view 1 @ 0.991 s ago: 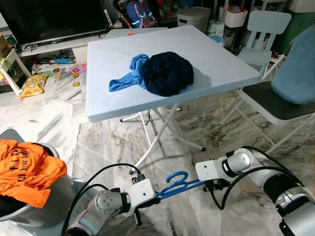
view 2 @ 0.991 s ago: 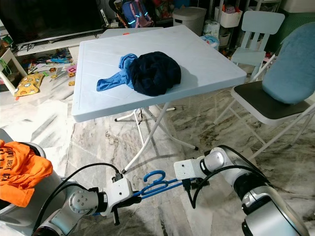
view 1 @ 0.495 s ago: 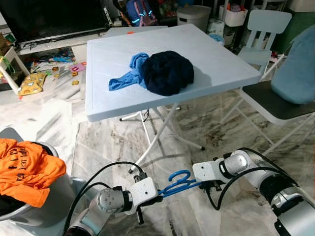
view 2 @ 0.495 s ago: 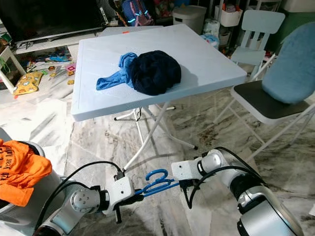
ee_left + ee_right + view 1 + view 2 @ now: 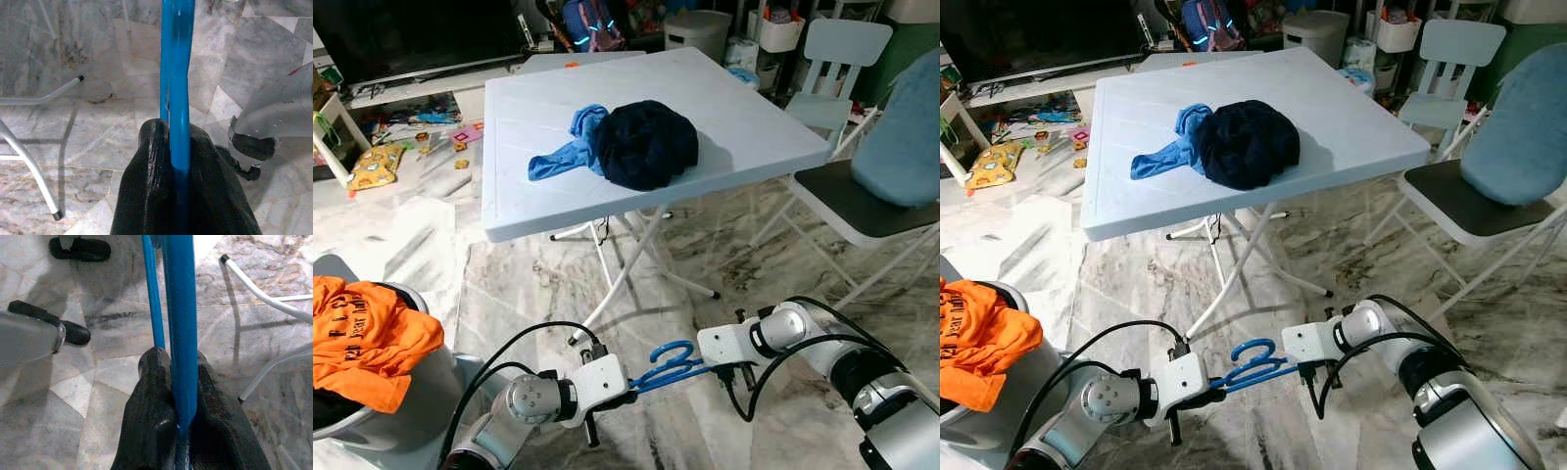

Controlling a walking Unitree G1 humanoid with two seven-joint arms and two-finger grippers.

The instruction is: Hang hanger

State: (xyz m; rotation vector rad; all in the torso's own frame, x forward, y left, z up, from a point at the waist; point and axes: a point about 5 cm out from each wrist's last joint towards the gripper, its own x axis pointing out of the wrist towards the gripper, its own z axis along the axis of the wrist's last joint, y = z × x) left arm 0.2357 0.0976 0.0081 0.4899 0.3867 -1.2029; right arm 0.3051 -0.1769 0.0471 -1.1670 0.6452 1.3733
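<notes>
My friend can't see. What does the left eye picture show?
Two silver robot arms hold a blue hanger between them, low over a marble floor; the left gripper and right gripper each pinch one end. Behind stands a white table with dark and blue clothes.

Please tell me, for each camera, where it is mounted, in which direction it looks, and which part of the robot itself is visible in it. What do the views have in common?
Left eye view, right eye view: on the head, looking forward and down at the table, clothes and marble floor; both silver arms show.
Left wrist view: along the left gripper, shut on the blue hanger.
Right wrist view: along the right gripper, shut on the hanger too.
Shared: all views show the hanger above the floor.
</notes>
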